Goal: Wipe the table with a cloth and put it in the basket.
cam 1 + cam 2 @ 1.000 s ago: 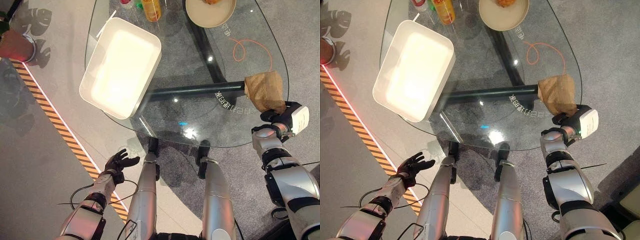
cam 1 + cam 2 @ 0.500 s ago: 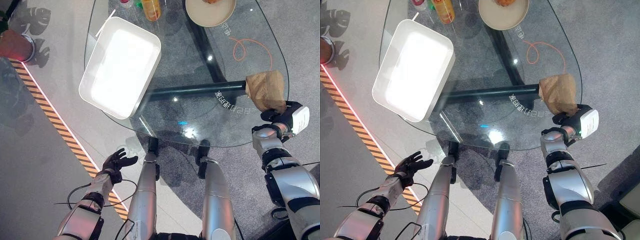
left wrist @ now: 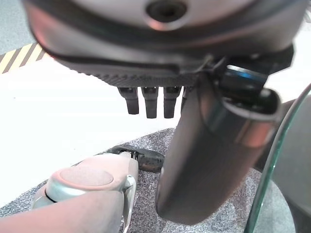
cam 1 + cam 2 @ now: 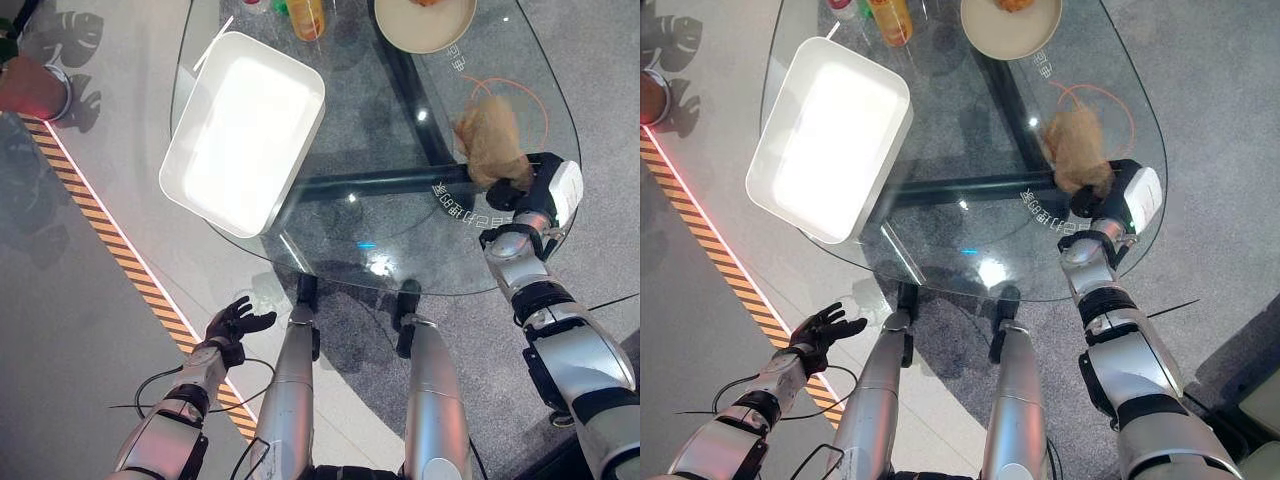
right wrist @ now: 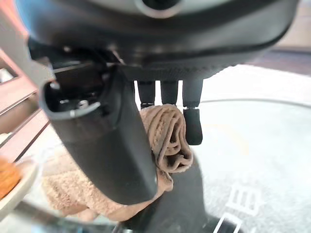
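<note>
A crumpled tan cloth (image 4: 490, 140) lies on the right side of the round glass table (image 4: 400, 235). My right hand (image 4: 528, 190) is at the cloth's near edge. In the right wrist view its thumb (image 5: 107, 145) and fingers pinch a fold of the cloth (image 5: 167, 138). The white rectangular basket (image 4: 297, 165) stands on the table's left part and holds nothing. My left hand (image 4: 235, 325) hangs beside the table's near edge over the floor, with its fingers (image 3: 148, 102) relaxed and nothing in them.
A beige bowl (image 4: 425, 25) with food and a few bottles (image 4: 305, 15) stand at the table's far edge. An orange looped line is printed on the glass by the cloth. Yellow-black striped tape (image 4: 110, 240) runs across the floor on the left, past a plant pot (image 4: 35, 90).
My right hand has dragged the cloth away from the table's right rim, leftwards and farther in across the glass. The left hand has stayed beside the table's near edge.
</note>
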Available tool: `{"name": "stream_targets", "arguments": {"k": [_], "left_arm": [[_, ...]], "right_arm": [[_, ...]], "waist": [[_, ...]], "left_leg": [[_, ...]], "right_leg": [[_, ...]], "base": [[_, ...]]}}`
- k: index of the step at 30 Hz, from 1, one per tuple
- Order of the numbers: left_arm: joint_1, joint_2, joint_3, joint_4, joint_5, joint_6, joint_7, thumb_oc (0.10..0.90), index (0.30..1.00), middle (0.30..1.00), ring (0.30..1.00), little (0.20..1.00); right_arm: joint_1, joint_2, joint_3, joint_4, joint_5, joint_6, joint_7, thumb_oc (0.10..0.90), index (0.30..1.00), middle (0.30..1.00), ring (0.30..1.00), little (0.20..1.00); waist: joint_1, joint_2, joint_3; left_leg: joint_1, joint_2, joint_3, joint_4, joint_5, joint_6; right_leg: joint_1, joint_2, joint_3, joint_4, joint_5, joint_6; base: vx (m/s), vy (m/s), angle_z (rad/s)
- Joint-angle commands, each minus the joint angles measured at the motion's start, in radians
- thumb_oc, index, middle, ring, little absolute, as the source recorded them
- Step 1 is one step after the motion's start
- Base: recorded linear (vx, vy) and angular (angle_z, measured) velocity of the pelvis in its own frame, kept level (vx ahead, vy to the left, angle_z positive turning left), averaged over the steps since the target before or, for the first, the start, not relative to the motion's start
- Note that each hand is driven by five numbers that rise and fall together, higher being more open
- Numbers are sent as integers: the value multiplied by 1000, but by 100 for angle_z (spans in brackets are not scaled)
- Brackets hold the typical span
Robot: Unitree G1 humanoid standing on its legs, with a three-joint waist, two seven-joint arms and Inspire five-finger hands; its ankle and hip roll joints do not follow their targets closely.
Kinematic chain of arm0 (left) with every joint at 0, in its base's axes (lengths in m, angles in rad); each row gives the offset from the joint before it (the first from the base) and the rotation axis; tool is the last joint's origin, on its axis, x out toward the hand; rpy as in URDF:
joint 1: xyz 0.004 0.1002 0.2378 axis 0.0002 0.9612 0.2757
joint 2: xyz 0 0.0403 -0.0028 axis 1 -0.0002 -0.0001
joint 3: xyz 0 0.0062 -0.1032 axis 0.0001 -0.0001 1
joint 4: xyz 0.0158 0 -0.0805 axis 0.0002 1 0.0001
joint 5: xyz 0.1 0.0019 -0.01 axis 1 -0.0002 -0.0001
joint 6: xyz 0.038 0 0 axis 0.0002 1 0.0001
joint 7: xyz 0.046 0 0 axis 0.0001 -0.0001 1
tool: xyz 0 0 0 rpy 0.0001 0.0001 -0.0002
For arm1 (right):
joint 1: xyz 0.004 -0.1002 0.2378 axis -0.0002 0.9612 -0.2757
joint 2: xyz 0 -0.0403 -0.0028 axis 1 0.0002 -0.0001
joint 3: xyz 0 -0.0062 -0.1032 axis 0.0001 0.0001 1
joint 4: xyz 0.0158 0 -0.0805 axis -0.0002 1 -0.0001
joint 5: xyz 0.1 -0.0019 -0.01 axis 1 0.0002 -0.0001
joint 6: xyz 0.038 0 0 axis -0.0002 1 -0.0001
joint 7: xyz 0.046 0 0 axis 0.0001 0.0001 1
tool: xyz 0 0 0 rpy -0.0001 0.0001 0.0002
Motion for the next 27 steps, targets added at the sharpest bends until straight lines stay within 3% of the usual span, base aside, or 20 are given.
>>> {"name": "stream_targets", "arguments": {"k": [1, 6, 18, 27], "left_arm": [[14, 0, -6, 41, -24, -27, 24, 800, 900, 900, 900, 900], [17, -7, -14, 28, -21, -28, 32, 800, 900, 900, 900, 900], [21, -25, -24, 12, -12, -29, 44, 800, 900, 900, 900, 900], [28, -43, -27, 1, -6, -38, 62, 800, 900, 900, 900, 900]], "right_arm": [[-84, -67, 47, -68, -63, -15, -9, 100, 300, 300, 300, 200], [-78, -44, 74, -78, -81, 17, 8, 100, 300, 300, 300, 200], [-70, 4, 168, -125, -202, 26, 106, 100, 300, 300, 300, 200], [-58, 41, 268, -270, -303, 30, 197, 100, 300, 300, 300, 200]], "waist": [[-1, 2, -19], [3, 4, -19], [8, 7, -19], [9, 5, -19]], "left_leg": [[0, -80, 92, 91, -96, 116], [-1, -83, 94, 87, -92, 116], [-1, -88, 97, 81, -83, 114], [-9, -89, 99, 76, -73, 110]], "right_leg": [[48, 59, -39, -84, 36, -34], [48, 57, -43, -87, 37, -35], [50, 55, -50, -94, 40, -38], [42, 55, -53, -95, 41, -41]], "base": [[0, 0, 0], [0, 0, 0], [0, 0, 0], [0, 0, 0]]}}
